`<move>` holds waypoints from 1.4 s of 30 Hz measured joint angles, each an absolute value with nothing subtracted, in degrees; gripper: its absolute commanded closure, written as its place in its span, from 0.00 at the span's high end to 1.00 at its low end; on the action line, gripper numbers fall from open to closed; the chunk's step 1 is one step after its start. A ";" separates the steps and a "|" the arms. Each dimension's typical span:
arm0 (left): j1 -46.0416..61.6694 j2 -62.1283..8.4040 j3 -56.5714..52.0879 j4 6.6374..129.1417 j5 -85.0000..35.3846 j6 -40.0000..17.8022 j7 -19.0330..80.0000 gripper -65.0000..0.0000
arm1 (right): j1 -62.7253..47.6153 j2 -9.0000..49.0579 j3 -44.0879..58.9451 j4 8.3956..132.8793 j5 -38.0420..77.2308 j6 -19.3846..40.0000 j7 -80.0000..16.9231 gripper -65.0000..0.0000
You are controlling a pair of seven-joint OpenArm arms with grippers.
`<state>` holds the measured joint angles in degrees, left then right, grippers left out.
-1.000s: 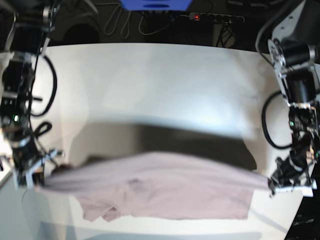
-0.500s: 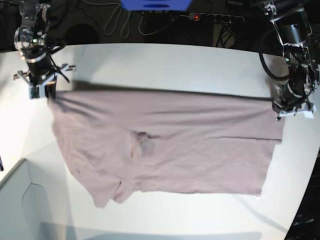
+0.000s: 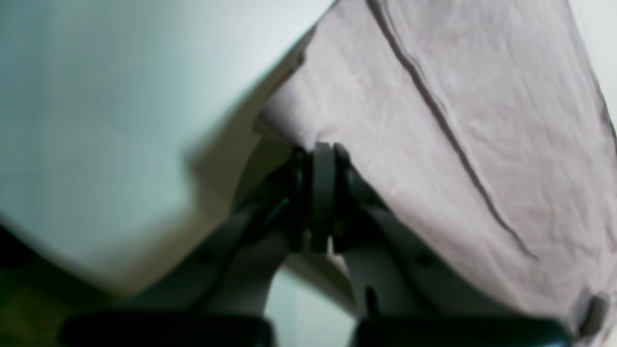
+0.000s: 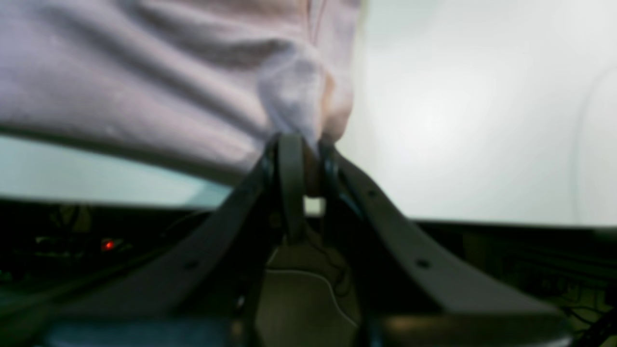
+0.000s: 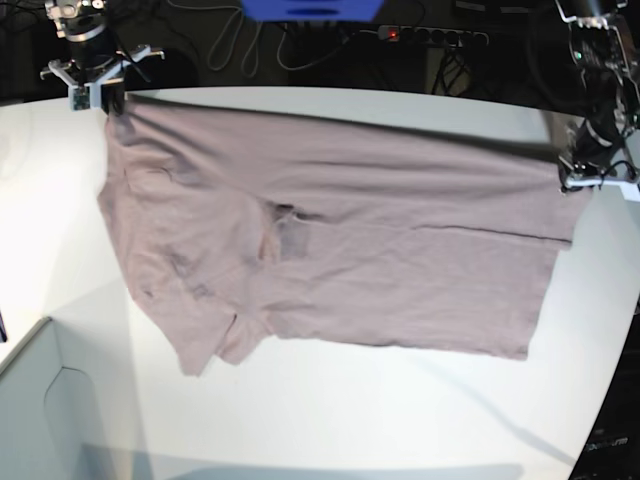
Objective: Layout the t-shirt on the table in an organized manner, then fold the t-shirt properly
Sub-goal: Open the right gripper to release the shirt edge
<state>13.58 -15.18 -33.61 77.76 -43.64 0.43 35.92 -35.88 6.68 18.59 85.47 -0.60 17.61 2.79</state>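
While one t-shirt [image 5: 330, 250] covers the table [image 5: 400, 420], two hands clamp its corners.

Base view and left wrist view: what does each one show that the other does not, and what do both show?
Only the base view shows the whole t-shirt spread over the table, its collar, the right gripper at the far corner, and cables behind. Only the left wrist view shows close up the left gripper with jaws shut, pinching the cloth, and a seam line across the fabric. Both show the shirt, the white table and the left gripper holding an edge.
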 measured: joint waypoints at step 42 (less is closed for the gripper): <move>3.51 -9.98 -43.03 93.06 -43.27 -0.32 39.75 0.51 | -8.23 7.18 17.69 92.68 -0.51 17.63 -17.89 0.56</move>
<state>3.51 -9.98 -43.03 93.06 -43.27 -0.32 39.75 -8.23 7.18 17.69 92.68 -0.51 17.63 -17.89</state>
